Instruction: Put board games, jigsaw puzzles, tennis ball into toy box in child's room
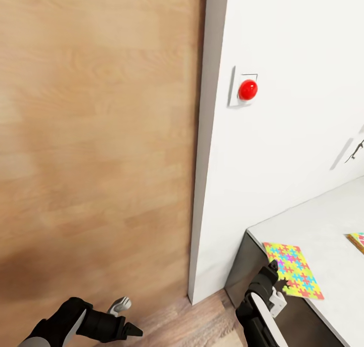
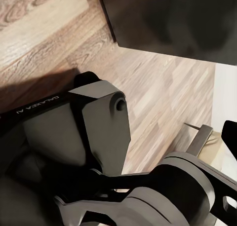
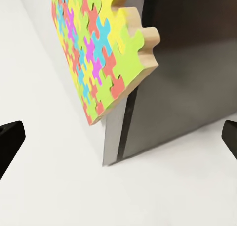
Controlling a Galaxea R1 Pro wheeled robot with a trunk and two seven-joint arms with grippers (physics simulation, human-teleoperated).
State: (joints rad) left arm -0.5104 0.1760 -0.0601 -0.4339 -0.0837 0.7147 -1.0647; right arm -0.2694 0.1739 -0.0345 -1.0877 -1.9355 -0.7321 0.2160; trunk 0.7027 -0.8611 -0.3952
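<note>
Where the frame cuts it, second jigsaw puzzle (image 1: 358, 241), mostly unseen.

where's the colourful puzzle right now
In the head view the puzzle lies flat at the table's near corner, lower right, just beyond the right hand.

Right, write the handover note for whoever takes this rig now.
Left gripper: low over the wood floor, holding nothing; whether it is open cannot be told.
Right gripper: open, empty, at the table's near corner, fingertips beside one jigsaw puzzle lying flat near the edge. A second puzzle's corner shows at the head view's right edge.
Done: nothing that can be confirmed here.
Left: grasp this puzzle; everything still to go in the toy box.
</note>
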